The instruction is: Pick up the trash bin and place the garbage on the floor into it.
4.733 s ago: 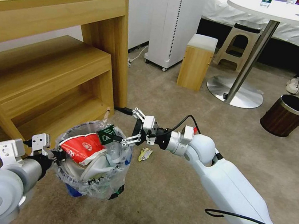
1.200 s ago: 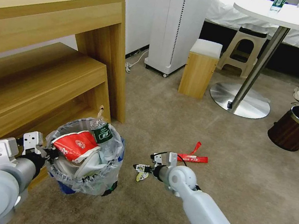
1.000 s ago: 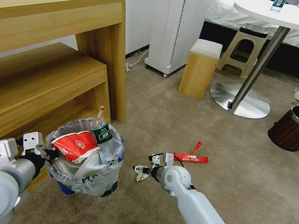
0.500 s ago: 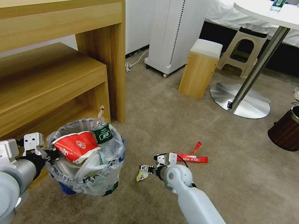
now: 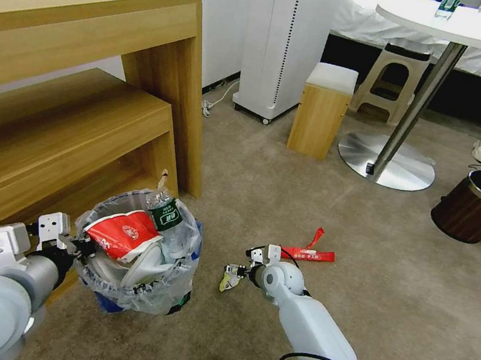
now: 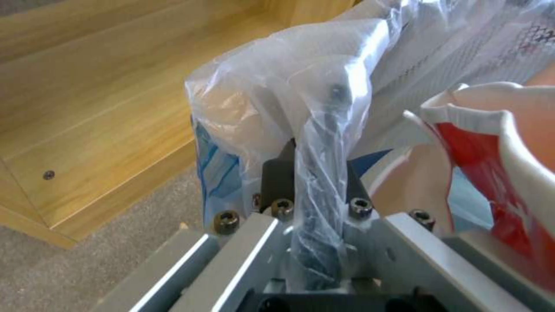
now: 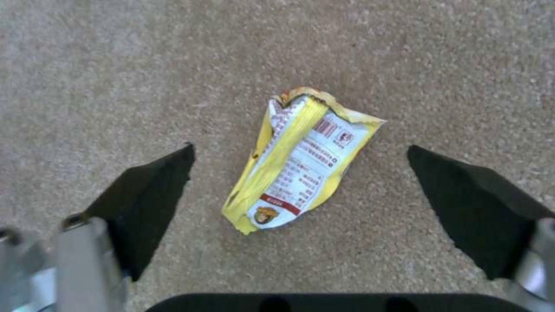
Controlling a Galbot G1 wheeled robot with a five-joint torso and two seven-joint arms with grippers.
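The right gripper (image 7: 301, 164) hangs low over the floor (image 7: 439, 69) with fingers (image 7: 145, 190) spread wide on either side of a yellow wrapper (image 7: 298, 162), not touching it, while the left gripper (image 6: 312, 182) pinches the bin (image 5: 137, 249) rim, its fingertips hidden under the bag (image 6: 324, 86).

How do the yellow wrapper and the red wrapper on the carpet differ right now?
The yellow wrapper is short, crumpled and folded, with white printed panels; the red wrapper is a long, narrow strip with one end kinked upward. The yellow wrapper lies between the open fingers of the right pincer, which frame it without touching; the red wrapper lies farther out, beyond that arm, with no pincer at it. Both lie loose on the floor, outside the trash bin.
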